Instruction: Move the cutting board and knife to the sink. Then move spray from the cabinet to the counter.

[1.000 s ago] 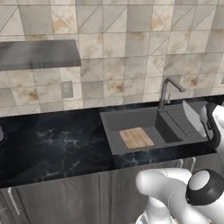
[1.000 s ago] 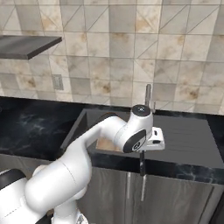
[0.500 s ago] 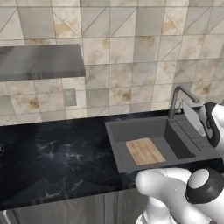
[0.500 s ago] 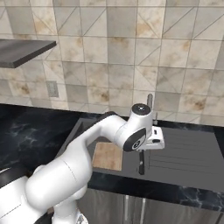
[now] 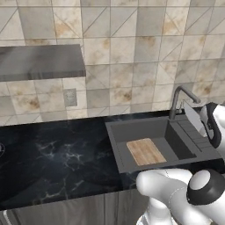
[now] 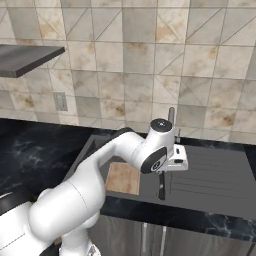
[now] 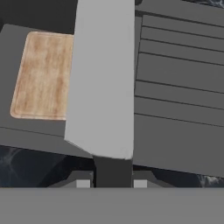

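Over the sink [image 6: 210, 175], the fingers [image 7: 108, 180] are closed tight on the dark handle of the knife [image 7: 103, 78], whose broad grey blade runs away from the hand view's bottom edge. Seen from the right base view, the knife [image 6: 161, 187] hangs below the hand with its blade pointing away toward the wall, in front of the ribbed drainer part of the sink. From the left base view the blade [image 5: 190, 115] shows as a pale grey slab just beside the curved faucet [image 5: 180, 99], above the sink's right side.

Down in the recessed basin the cutting board [image 5: 145, 151] lies flat on the bottom, light-brown with rounded corners. The hand view shows the cutting board [image 7: 41, 74] to the left of the blade, which hides its right edge. In the right base view the board [image 6: 124, 178] lies partly behind the white arm.

Black veined desk [image 5: 52, 162] stretches to the left of the sink. On the tiled wall a grey shelf board [image 5: 39, 61] juts out, with a small grey outlet plate [image 5: 70, 97] just below it.
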You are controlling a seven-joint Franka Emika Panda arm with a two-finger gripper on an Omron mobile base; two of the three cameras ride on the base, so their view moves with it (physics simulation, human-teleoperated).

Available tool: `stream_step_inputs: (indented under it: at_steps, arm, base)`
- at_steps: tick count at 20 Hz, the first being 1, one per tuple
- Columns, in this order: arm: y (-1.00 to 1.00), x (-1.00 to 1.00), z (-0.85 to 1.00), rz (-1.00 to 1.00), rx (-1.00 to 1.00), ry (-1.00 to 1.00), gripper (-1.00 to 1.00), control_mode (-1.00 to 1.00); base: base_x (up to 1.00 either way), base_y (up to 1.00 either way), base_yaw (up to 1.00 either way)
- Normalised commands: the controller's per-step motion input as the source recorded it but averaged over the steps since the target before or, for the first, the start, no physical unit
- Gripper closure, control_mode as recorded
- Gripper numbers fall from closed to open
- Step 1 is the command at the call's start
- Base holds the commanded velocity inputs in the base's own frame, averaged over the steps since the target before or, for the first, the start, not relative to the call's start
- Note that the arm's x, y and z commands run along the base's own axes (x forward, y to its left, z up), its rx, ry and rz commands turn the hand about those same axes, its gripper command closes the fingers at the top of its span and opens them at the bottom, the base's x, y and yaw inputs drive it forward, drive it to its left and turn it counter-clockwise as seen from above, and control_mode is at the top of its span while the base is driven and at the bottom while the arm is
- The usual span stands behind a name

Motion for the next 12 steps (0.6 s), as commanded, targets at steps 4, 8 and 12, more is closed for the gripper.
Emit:
stream_step_inputs:
  at_steps: [4, 8, 12]
  arm:
    - [0.00, 0.00, 0.00, 0.00, 0.00, 0.00, 1.00, 1.00]
    - [0.00, 0.00, 0.00, 0.00, 0.00, 0.00, 1.00, 1.00]
    - [0.00, 0.00, 0.00, 0.00, 0.00, 0.00, 1.00, 1.00]
  base:
    - [0.00, 0.00, 0.00]
    - [0.00, 0.00, 0.00]
    - [0.00, 0.04, 0.07]
